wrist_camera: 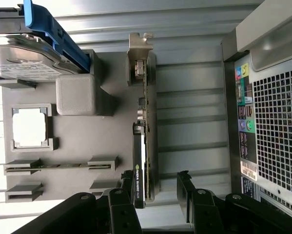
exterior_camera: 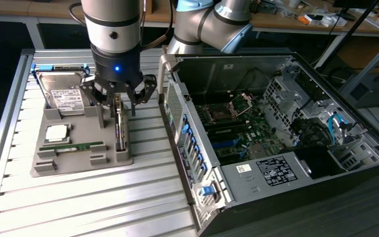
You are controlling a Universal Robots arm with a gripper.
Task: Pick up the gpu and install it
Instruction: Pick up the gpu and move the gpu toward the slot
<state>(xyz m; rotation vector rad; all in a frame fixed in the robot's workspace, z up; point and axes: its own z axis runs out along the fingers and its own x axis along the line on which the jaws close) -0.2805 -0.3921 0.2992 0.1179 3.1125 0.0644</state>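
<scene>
Hovering with the gripper [exterior_camera: 118,106] [wrist_camera: 156,180] spread wide and holding nothing, directly above the gpu [exterior_camera: 120,127] [wrist_camera: 145,126] (set on edge in the gray tray [exterior_camera: 77,160], on the side toward the computer case [exterior_camera: 255,123]). Straddling one end, across its long axis, closer to one finger.

One gpu [exterior_camera: 120,131], one hard drive [exterior_camera: 64,96], one memory stick [exterior_camera: 71,147], one processor [exterior_camera: 56,132] — one case [exterior_camera: 242,66]

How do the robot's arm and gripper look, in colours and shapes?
The arm is a silver-grey tube with light blue joint caps and a black wrist band carrying a small blue light. The gripper is black, with thin jointed jaws.
</scene>
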